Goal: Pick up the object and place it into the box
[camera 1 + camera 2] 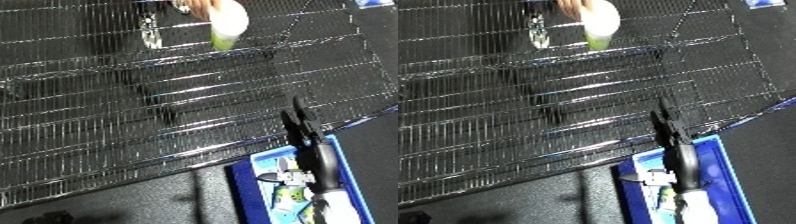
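A white bottle with a green lower part (228,22) is at the top of the view, over the wire mesh surface (107,100). A person's hand (200,6) shows just beside its upper end at the frame edge. My right hand (306,127) reaches up from the lower right, its black fingers straight and close together, holding nothing. It hovers over the far end of the blue bin (348,167), well below the bottle. Inside the bin lies a greenish-white item (289,197), partly hidden by my forearm. My left hand is out of sight.
A shiny patterned shoe shows left of the bottle. The mesh fills most of the view, and its front edge runs diagonally just above the bin. Dark floor lies at the bottom left.
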### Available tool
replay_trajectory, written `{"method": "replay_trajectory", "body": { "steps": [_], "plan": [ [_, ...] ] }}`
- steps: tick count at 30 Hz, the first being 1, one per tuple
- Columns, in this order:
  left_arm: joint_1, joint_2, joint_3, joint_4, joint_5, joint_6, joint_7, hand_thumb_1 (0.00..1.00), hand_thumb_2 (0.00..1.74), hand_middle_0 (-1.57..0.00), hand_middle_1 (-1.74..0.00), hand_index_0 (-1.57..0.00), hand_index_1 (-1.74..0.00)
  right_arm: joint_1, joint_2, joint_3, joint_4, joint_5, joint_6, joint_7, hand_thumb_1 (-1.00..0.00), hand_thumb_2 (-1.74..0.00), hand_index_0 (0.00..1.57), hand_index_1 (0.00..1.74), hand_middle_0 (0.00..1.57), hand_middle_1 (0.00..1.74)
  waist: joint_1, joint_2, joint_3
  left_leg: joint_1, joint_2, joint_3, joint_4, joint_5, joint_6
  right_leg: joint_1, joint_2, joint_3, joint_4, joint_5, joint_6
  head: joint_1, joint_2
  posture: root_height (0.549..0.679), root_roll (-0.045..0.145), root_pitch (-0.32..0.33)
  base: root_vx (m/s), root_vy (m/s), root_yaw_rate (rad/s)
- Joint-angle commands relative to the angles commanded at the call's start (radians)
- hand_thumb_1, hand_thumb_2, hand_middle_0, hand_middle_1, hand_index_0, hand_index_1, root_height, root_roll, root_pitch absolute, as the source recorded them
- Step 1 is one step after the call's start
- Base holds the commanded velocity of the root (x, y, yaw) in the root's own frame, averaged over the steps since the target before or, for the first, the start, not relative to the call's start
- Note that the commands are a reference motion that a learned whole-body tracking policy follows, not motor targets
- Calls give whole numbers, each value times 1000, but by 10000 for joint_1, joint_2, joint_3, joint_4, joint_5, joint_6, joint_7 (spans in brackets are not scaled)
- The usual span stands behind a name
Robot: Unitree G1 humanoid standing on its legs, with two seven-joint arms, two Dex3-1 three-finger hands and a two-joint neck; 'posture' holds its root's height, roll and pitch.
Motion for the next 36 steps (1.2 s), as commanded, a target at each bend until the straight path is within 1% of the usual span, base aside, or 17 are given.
{"method": "replay_trajectory", "body": {
  "steps": [7, 16, 19, 22, 25, 28, 31, 36],
  "plan": [
    [-22, 6, 10, 23, 13, 8, -9, 1000, 1740, -1570, -1740, -1570, -1740, 3, -28, -72, 185, -118, 9, -415, 0, 0, 0, 0, 0, 0, -26, 19, 45, -69, -7, 33, 102, -29, 12, -90, -12, 41, 96, -2, 15, 6, 98, 669, 36, -42, 3, 5, -27],
    [7, 21, 58, 38, 25, 29, -10, 1000, 1740, -1570, -1740, -1570, -1740, -57, -18, -111, 364, -363, 50, -772, 0, 0, 0, 0, 0, 0, -4, 78, 106, -148, -39, 46, 141, -40, 12, -170, -30, 74, 135, 0, 29, 213, 234, 669, 35, -38, 0, 0, -6],
    [47, 46, 87, 63, 23, 9, -43, 1000, 1740, -1570, -1740, -1570, -1740, -39, -15, -173, 424, -369, -46, -1029, 0, 0, 0, 0, 0, 0, -14, 86, 118, -156, -37, 64, 137, -40, 12, -200, -29, 76, 155, 2, 42, 339, 403, 669, 34, -38, 4, -10, -7],
    [95, 81, 108, 53, 31, -9, -66, 1000, 1740, -1570, -1740, -1570, -1740, -36, -16, -289, 468, -349, -167, -1317, 0, 0, 0, 0, 0, 0, -25, 92, 151, -192, -27, 88, 178, -59, 15, -249, -26, 80, 198, -2, 51, 606, 781, 668, 34, -37, 6, -29, -21],
    [127, 167, 111, -81, 7, 29, -24, 1000, 1740, -1570, -1740, -1570, -1740, -133, -91, -380, 417, -312, -213, -1657, 0, 0, 0, 0, 0, 0, -21, 104, 208, -314, -22, 104, 310, -94, 29, -389, -20, 86, 339, -27, 57, 925, 844, 667, 34, -34, -13, -31, -54],
    [50, 255, 14, -164, -28, 66, 99, 1000, 1740, -1570, -1740, -1570, -1740, -405, -258, -398, 525, -227, -220, -1921, 0, 0, 0, 0, 0, 0, -11, 137, 272, -459, -35, 81, 451, -124, 37, -518, -5, 94, 471, -54, 42, 1237, 847, 666, 35, -32, -24, -27, -46],
    [-57, 319, -119, -121, -47, 39, 167, 1000, 1740, -1570, -1740, -1570, -1740, -737, -438, -376, 830, -145, -280, -2022, 0, 0, 0, 0, 0, 0, -5, 197, 326, -594, -59, 38, 585, -164, 41, -635, 10, 108, 597, -92, 13, 1624, 824, 665, 36, -29, -15, -27, -28],
    [-132, 405, -229, -38, -52, 26, 117, 1000, 1740, -1570, -1740, -1570, -1740, -1103, -665, -354, 1244, 14, -306, -2000, 0, 0, 0, 0, 0, 0, -3, 297, 336, -907, -113, -3, 841, -233, 34, -907, 5, 124, 822, -155, -42, 2307, 752, 664, 40, -19, -8, -31, -19]
  ]
}}
